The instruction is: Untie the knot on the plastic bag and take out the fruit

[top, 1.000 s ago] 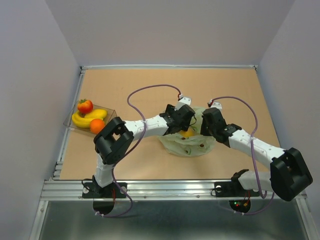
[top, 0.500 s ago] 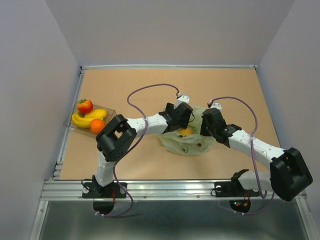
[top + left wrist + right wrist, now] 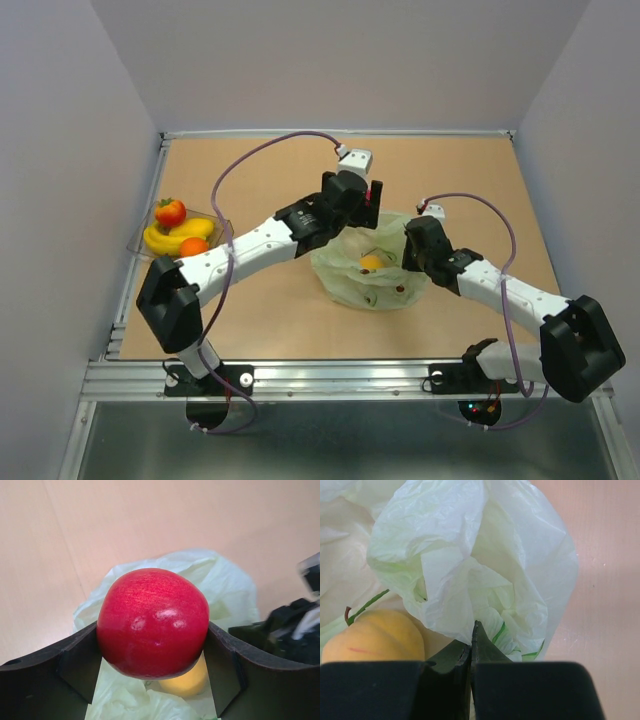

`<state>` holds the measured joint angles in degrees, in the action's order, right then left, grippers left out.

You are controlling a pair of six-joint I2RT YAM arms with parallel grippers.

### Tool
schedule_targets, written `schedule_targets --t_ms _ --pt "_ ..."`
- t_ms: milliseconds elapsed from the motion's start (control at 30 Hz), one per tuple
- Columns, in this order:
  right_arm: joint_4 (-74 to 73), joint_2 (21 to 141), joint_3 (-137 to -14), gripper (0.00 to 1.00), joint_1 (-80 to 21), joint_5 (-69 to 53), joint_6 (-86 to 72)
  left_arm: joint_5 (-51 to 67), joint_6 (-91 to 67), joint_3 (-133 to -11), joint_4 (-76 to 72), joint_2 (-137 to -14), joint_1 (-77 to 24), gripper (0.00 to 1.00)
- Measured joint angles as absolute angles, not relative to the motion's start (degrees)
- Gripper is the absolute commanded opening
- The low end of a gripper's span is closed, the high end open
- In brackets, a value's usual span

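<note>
At the left edge of the tabletop [image 3: 250, 160] sits a clear box [image 3: 222, 222] with a tomato [image 3: 170, 212], a banana [image 3: 162, 241] and an orange [image 3: 194, 247] inside; the left claw [image 3: 152, 630] pinches a red apple [image 3: 150, 605] between its two fingers, up above the far side of the plastic bag [image 3: 350, 282]; the pale green bag lies on the tabletop between the two arms, with its top open; a round yellow-orange fruit [image 3: 371, 264] rests inside it; the right claw [image 3: 471, 630] is pressed together on the thin film of the bag's right side.
</note>
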<state>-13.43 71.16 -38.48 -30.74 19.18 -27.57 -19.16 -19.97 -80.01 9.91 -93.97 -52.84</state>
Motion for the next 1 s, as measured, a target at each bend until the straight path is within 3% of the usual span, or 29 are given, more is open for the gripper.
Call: schedule_targets --t_ms 200,567,767,1000 --pt "-13.4 71.4 -38.5 0.01 -30.7 20.7 -26.9 -15.5 -20.9 -80.8 13.6 -86.0 -44.9 0.46" --pt "-13.3 72.2 -38.6 0.01 -30.7 21.1 -25.0 -20.6 -22.5 -66.7 21.8 -76.6 -14.2 0.5" --pt "-13.2 72.9 -38.6 0.01 -30.7 20.8 -24.6 -21.5 -21.2 -60.9 22.6 -76.2 -7.3 0.62" --pt "-13.2 72.8 -38.6 0.01 -30.7 20.7 -24.2 -21.3 -19.4 -59.7 20.1 -78.4 -3.5 0.86"
